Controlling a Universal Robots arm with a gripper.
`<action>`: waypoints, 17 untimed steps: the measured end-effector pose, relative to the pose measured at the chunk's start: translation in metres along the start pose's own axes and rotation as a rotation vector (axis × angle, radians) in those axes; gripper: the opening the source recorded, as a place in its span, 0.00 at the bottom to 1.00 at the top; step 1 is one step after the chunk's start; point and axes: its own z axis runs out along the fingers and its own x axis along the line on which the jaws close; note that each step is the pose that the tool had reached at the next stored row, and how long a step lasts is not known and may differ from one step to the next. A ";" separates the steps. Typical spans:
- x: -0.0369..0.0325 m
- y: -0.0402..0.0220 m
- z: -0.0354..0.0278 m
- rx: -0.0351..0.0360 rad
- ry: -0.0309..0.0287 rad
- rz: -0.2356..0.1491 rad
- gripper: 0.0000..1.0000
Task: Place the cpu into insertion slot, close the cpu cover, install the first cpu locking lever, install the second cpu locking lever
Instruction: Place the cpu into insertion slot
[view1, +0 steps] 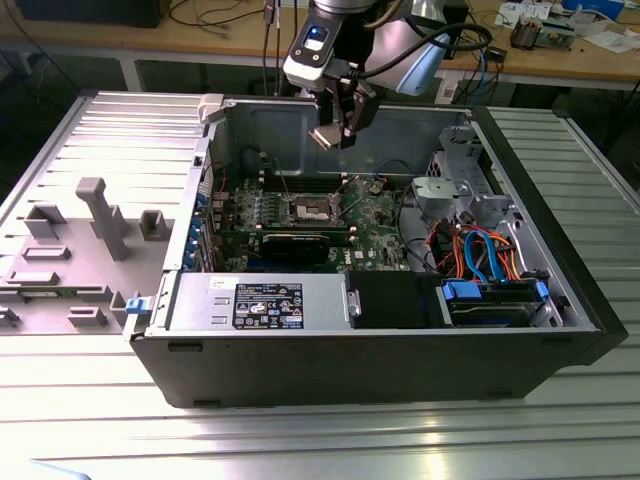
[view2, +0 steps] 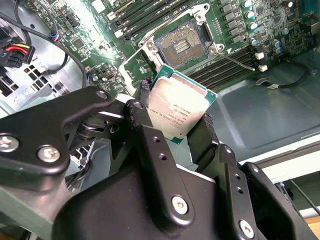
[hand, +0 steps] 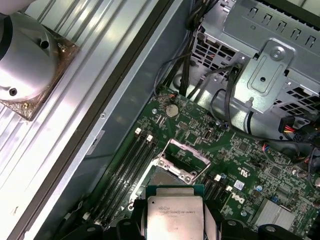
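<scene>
My gripper (view1: 333, 133) hangs above the open computer case, shut on the cpu (view2: 177, 107), a flat square chip with a silver-grey top, also seen in the first wrist view as the cpu (hand: 175, 216). Black fingers (view2: 141, 117) clamp its two opposite edges. Below it on the green board lies the insertion slot (view2: 182, 47), its dark centre bare. In the exterior view the insertion slot (view1: 307, 208) sits under and slightly toward the exterior view's left of the gripper. The cpu cover (hand: 184, 159) stands swung up on the exterior view's right of the socket. The chip is well above the board, touching nothing.
Long black memory slots (hand: 127, 167) flank the socket. A metal drive cage (view1: 455, 190) and bundled cables (view1: 480, 255) fill the case on the exterior view's right. A power supply (view1: 260, 300) lines the near wall. Grey plastic fixtures (view1: 100, 220) stand outside the case.
</scene>
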 end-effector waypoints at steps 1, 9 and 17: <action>0.0000 -0.0001 0.0002 -0.0002 -0.0003 0.004 0.55; 0.0001 -0.0001 0.0003 -0.0004 -0.0008 0.010 0.55; 0.0001 -0.0001 0.0003 -0.0004 -0.0010 0.012 0.55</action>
